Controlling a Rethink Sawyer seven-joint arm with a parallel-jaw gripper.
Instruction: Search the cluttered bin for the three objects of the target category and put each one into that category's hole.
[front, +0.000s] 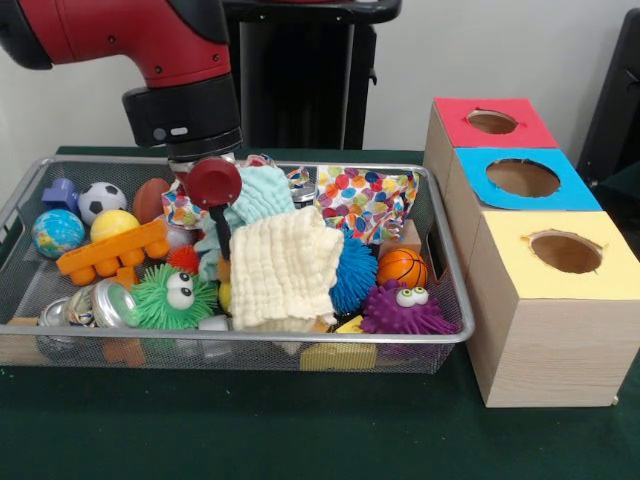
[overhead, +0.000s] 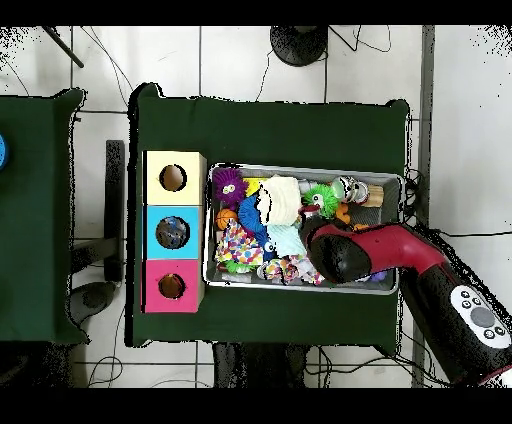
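You had the hand (front: 222, 235) down in the tray (front: 455, 330), beside the cream cloth (front: 285, 270); I couldn't tell its grip. No plush animals showed, so lifting cloths at the tray's centre looked wise. The red box's hole (front: 492, 122) waited at two o'clock.

A robotics lab: green-clothed bench (overhead: 270, 130) on white tiled floor (overhead: 250, 60) strewn with loose black cables (overhead: 100, 60).
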